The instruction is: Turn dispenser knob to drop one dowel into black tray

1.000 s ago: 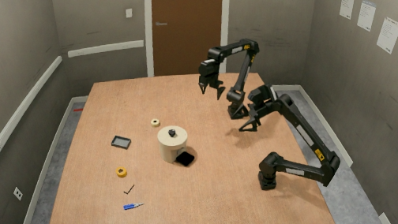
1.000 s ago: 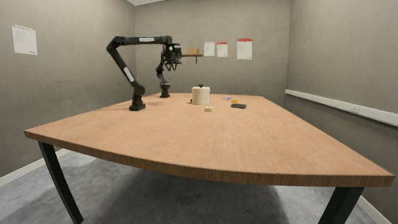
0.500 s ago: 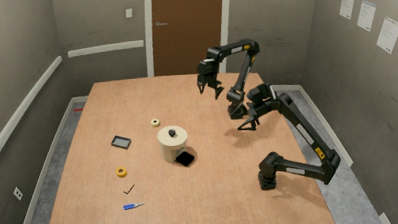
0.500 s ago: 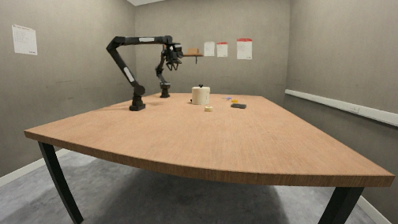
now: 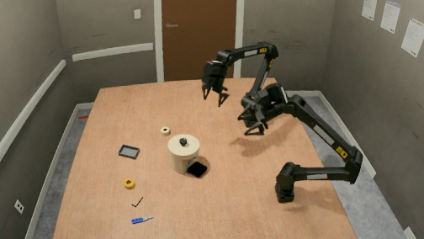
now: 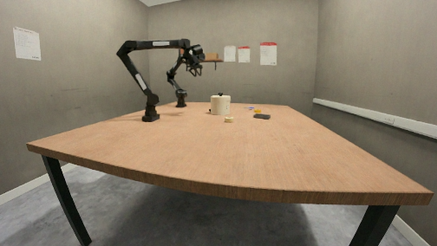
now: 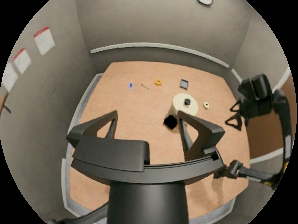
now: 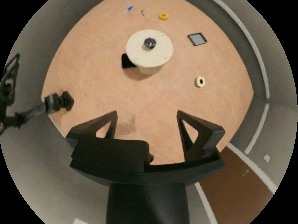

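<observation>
A cream cylindrical dispenser (image 5: 183, 152) stands on the table with a small black knob (image 5: 182, 141) on its top. A black tray (image 5: 197, 169) lies against its base on the near right side; I see no dowel in it. My right gripper (image 5: 214, 94) hangs open and empty, high over the far side of the table near the door. My left gripper (image 5: 252, 124) is open and empty, raised to the right of the dispenser. In the right wrist view the open fingers frame bare table short of the dispenser (image 8: 152, 51) from well above. The left wrist view (image 7: 145, 123) shows the dispenser (image 7: 185, 102) far off.
A dark-framed grey tray (image 5: 129, 151) lies left of the dispenser. A cream ring (image 5: 165, 130) lies behind it and a yellow ring (image 5: 129, 183) in front left. A black hex key (image 5: 137, 202) and a blue screwdriver (image 5: 141, 220) lie near the front edge.
</observation>
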